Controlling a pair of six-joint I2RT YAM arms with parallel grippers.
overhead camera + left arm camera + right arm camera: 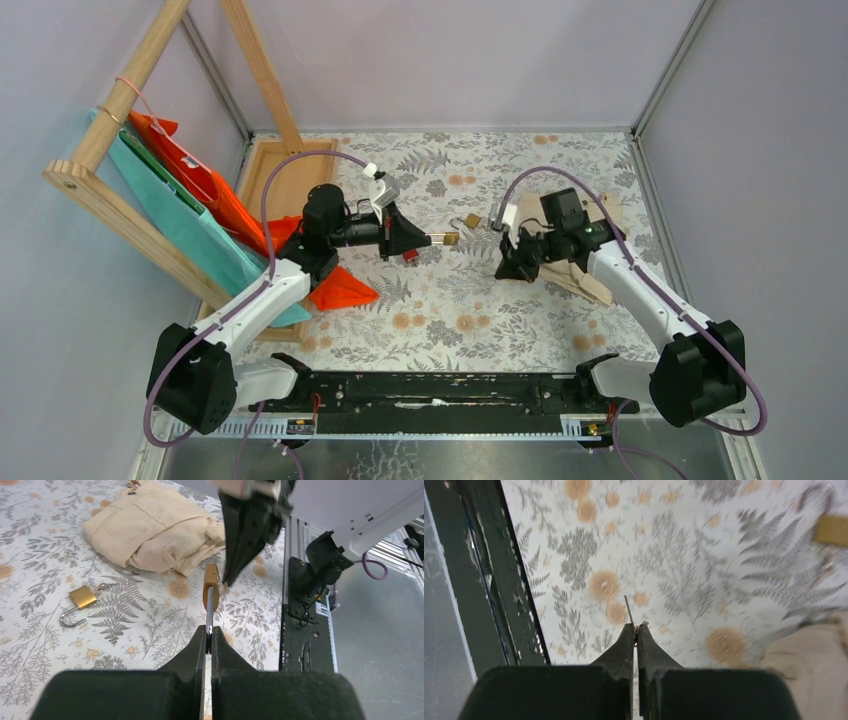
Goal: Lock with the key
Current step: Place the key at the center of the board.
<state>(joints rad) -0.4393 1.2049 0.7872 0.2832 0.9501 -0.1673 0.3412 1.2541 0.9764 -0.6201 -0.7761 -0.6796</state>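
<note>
**Lock** point(410, 256): small red body on the desk point(470, 300), just below the left claw point(209, 631). It shows in the top view only, and its cable cannot be made out.

**Left claw:** pressed together on the steel shackle of a brass padlock point(211, 582), which is held edge-on above the desk.

**Right claw** point(635, 627): pinching the key point(627, 609), seen edge-on as a thin sliver. In the left wrist view the claw's tip hangs near the brass padlock.

**Second padlock** point(82, 597): brass, shackle open, lying flat between the claws.

**Edges:** a black rail point(489, 580) runs along the near edge, and a cloth point(150, 530) lies under the right arm. Open floral surface lies between the claws and the rail.

**Views:** the right wrist view shows the key best. The second padlock is blurred there.
</note>
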